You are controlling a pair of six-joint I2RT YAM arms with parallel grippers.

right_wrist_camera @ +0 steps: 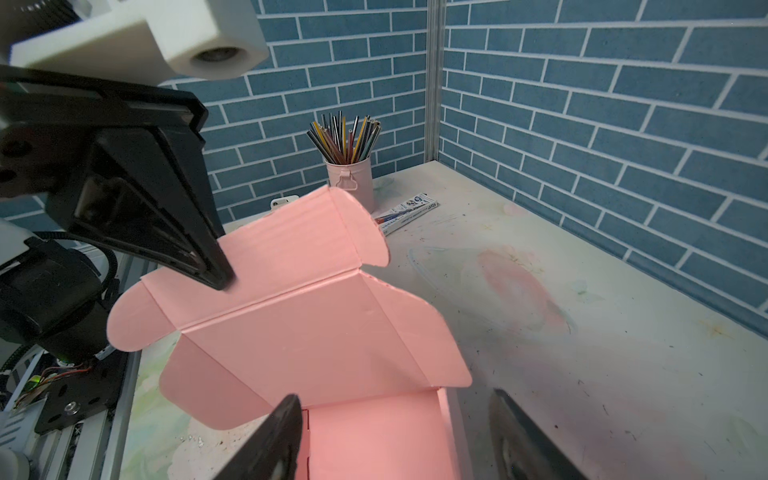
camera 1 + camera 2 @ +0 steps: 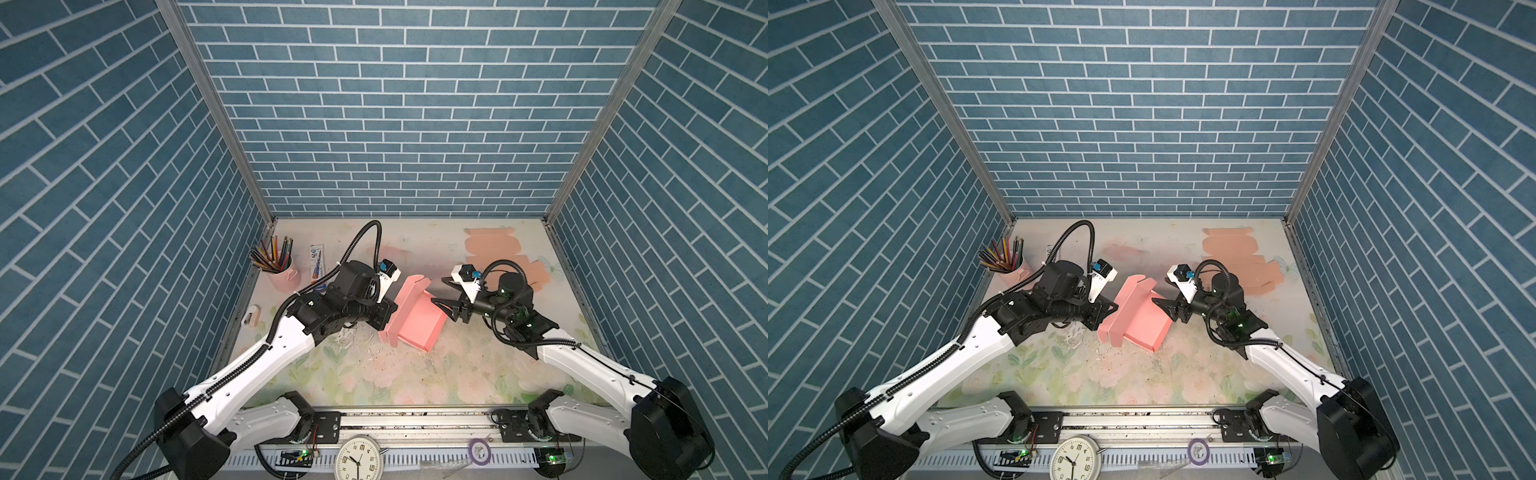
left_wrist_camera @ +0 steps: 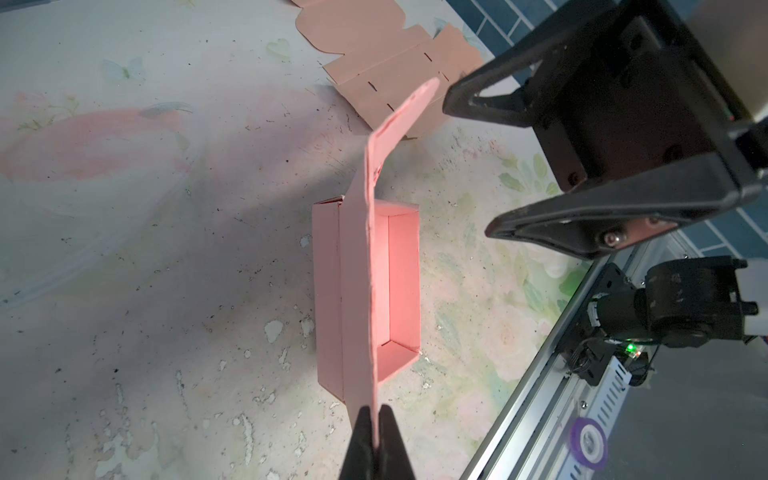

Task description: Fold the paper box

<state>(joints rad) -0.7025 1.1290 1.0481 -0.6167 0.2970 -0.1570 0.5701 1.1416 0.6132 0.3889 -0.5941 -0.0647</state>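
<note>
Left wrist view gave the clearest account of the grip: the left gripper (image 3: 376, 417) was seen closed tight on the free edge of the lid (image 3: 357, 291), which was held up on edge above the tray of the paper box (image 3: 401, 286). The box was found in the middle of the table (image 2: 415, 374), between the two arms, with its tray resting on the surface in both top views. The right gripper (image 2: 439, 291) was seen spread wide just beside the lid, with nothing held. The box was judged light and thin: stiff across each panel, yet easily creased or dented, and likely to be slid across the table if pushed unsupported. A hold was judged best taken at a panel's edge near a scored fold, not on the rounded ear tabs (image 1: 365, 232), which would be bent. No print was found on the box. Blue printing was seen on a flat pack (image 1: 409, 210) beside the pencil cup (image 1: 349, 178), but it could not be read; only the numerals on the clock (image 2: 358, 457) could be made out.
</note>
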